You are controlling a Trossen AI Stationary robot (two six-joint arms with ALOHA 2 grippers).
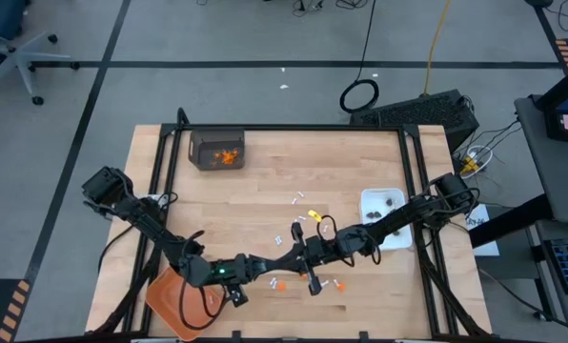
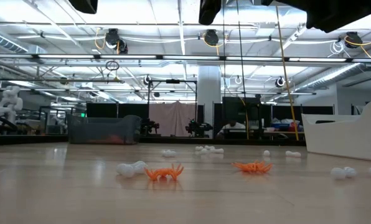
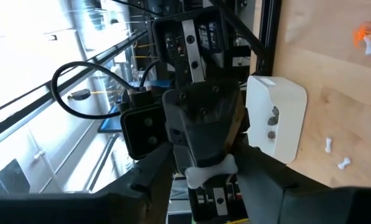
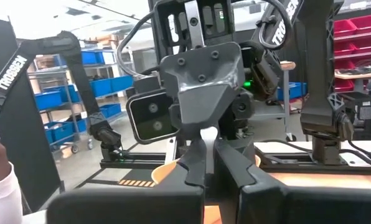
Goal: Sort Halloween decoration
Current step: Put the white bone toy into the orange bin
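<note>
The high view looks straight down on the whole table (image 1: 265, 181) and both arms. The low view sits at tabletop height, facing the room. The 2 wrist views face each other closely, sharing the white stick (image 3: 211, 169).

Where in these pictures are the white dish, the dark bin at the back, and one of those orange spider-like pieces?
white dish (image 1: 372, 198): high view, on its bare upper-left corner.
dark bin (image 1: 203, 144): high view, on its dark left wall.
orange piece (image 2: 164, 173): low view, on the body of the nearer, left-hand one.
</note>
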